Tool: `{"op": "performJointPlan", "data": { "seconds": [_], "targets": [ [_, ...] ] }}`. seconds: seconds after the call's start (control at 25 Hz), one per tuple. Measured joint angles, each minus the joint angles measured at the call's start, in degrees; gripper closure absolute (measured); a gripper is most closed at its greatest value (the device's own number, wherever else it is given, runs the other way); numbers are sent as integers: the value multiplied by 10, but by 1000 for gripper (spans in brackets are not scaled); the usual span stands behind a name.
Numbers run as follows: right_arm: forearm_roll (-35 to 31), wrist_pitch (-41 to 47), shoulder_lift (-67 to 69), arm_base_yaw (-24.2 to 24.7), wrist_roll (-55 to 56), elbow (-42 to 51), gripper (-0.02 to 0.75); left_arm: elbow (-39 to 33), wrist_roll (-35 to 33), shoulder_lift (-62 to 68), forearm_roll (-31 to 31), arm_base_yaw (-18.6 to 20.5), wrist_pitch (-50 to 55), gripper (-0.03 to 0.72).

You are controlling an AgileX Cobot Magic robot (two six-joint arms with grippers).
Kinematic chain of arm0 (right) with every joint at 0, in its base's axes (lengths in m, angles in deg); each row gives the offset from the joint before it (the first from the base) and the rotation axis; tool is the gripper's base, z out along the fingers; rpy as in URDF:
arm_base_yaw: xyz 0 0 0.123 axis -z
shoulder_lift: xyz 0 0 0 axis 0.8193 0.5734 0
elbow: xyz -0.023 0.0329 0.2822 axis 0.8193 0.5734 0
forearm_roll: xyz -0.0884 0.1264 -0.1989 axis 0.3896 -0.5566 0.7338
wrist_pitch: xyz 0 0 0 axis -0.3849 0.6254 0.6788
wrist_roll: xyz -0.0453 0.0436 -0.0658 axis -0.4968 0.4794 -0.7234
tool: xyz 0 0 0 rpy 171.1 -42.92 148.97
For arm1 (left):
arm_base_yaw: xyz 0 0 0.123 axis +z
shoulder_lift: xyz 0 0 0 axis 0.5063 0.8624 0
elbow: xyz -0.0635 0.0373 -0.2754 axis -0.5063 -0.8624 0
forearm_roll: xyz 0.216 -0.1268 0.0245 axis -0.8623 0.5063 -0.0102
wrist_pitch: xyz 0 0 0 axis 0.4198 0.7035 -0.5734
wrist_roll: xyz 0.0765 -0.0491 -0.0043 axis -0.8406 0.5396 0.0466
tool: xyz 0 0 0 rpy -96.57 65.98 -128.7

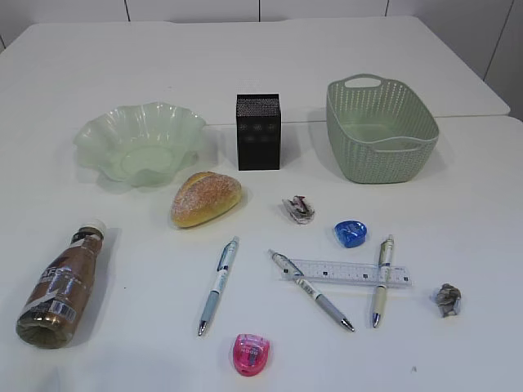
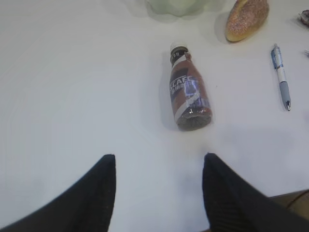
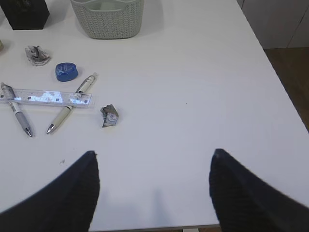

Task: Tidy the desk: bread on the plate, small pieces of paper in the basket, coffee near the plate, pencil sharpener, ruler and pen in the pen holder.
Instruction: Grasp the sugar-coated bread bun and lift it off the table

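Nothing is sorted yet: both grippers, left gripper (image 2: 159,193) and right gripper (image 3: 154,191), hang spread and empty, so the oval golden-brown sugar-dusted bread (image 1: 205,198) likely needs lifting onto the pale green ruffled glassy plate (image 1: 98,135) first.

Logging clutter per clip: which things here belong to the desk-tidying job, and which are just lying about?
Belongs to the job:
bread
plate
basket
coffee
pen holder
ruler
three pens
blue pencil sharpener
pink pencil sharpener
two crumpled paper pieces

Just lying about:
nothing visible on the desk
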Motion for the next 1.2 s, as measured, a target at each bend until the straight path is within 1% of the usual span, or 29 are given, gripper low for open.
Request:
{"op": "performJointPlan", "data": {
  "seconds": [0.44, 0.68, 0.8, 0.96, 1.08, 1.2],
  "targets": [
    [0, 0, 0, 0, 0, 0, 186, 202, -42, 249, -1, 0, 60, 287],
    [0, 0, 0, 0, 0, 0, 187, 334, -56, 384, -3, 0, 69, 287],
    [0, 0, 0, 0, 0, 0, 187, 391, -58, 439, 16, 0, 69, 287],
    [0, 0, 0, 0, 0, 0, 187, 441, -83, 498, 54, 0, 69, 287],
    [0, 0, 0, 0, 0, 0, 187, 456, -115, 527, 78, 0, 69, 287],
    [0, 0, 0, 0, 0, 0, 187, 458, -145, 543, 84, 0, 69, 287]
  ]
}}
